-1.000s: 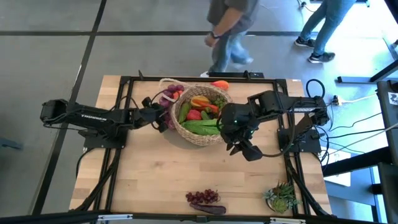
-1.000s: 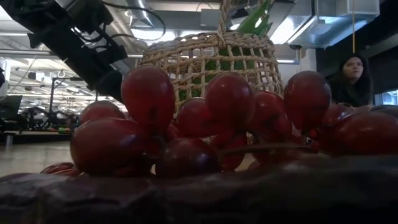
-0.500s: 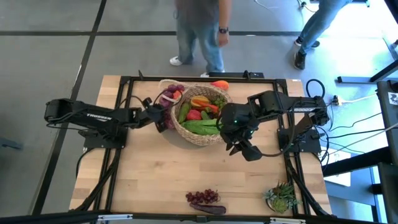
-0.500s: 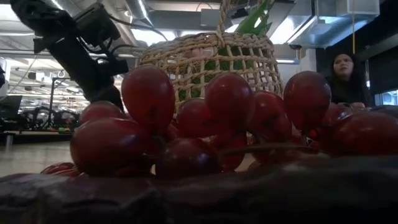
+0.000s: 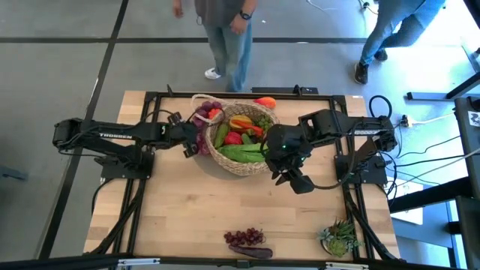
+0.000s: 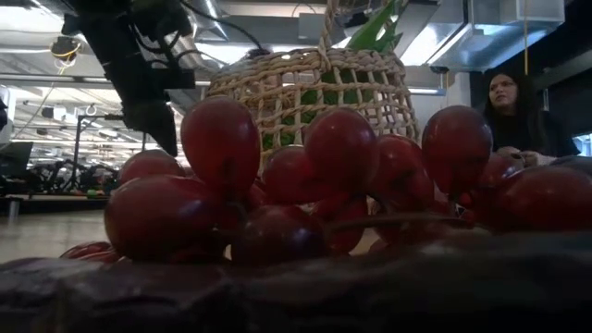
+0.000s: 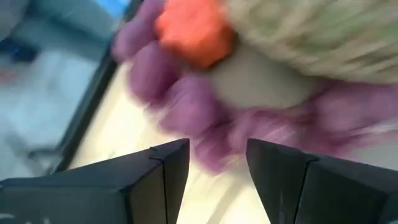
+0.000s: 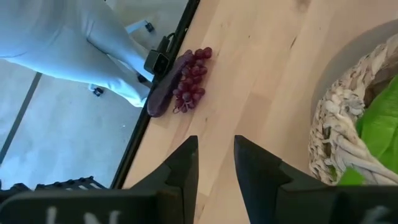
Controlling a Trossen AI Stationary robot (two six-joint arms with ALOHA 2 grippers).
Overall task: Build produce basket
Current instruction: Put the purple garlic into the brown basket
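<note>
The woven basket stands at the table's far middle, filled with produce: green stalks, red and yellow pieces. A purple grape bunch lies against its far-left rim, an orange piece behind it. My left gripper hovers open just left of the basket; in its wrist view the fingers stand short of the blurred purple grapes. My right gripper hangs open, raised at the basket's near right, with nothing between its fingers.
A second grape bunch with a dark purple piece lies at the near edge and fills the low view. A spiky potted plant stands at the near right. Bare wood lies between. People move beyond the far edge.
My left gripper has shifted a little beside the basket's left wall and tipped its fingers more steeply downward, staying open. The people beyond the far edge have walked on. Basket and produce have not moved.
</note>
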